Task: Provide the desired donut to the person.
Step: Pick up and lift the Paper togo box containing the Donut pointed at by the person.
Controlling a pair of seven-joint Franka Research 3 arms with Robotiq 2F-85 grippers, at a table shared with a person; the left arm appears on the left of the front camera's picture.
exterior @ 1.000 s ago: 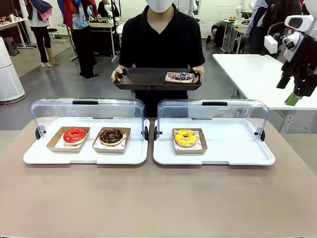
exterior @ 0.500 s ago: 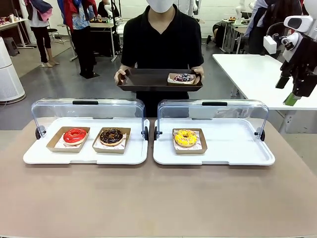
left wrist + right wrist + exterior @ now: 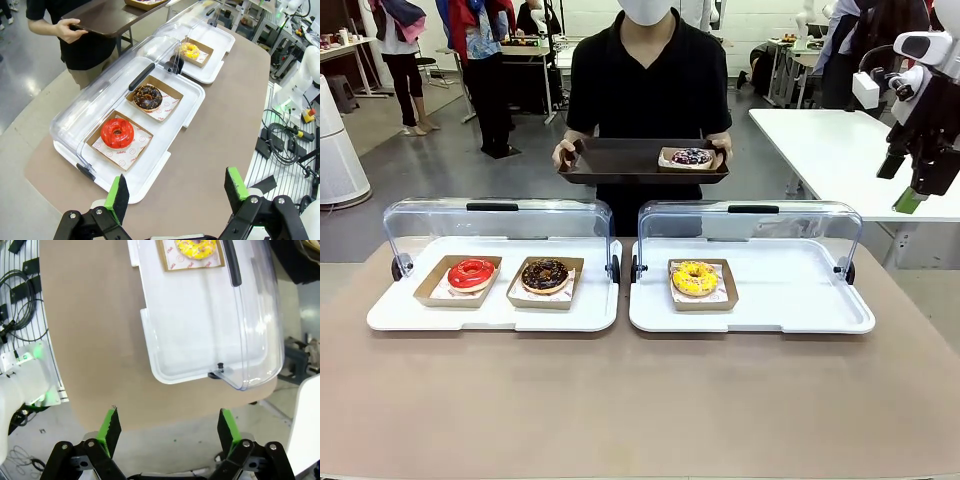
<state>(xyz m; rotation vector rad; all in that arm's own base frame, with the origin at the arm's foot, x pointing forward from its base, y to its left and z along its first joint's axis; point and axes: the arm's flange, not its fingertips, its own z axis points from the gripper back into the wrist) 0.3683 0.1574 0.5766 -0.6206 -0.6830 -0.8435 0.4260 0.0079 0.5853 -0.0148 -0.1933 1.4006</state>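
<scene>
Brown table (image 3: 620,400) fills the foreground, a busy hall behind. Left tool (image 3: 176,189) hangs high off the table's left end, fingers apart and empty; right tool (image 3: 168,426) hovers off the right end, equally spread. Below sit a red donut (image 3: 117,133), chocolate donut (image 3: 147,95) and yellow donut (image 3: 196,247), each in a cardboard boat (image 3: 428,292). Across the table the person (image 3: 650,80) holds a dark serving tray (image 3: 620,160) carrying a sprinkled donut (image 3: 691,156), probably the wanted one. It looks light and soft, with icing easily smeared: grip the stiff cardboard rim, never the glaze
</scene>
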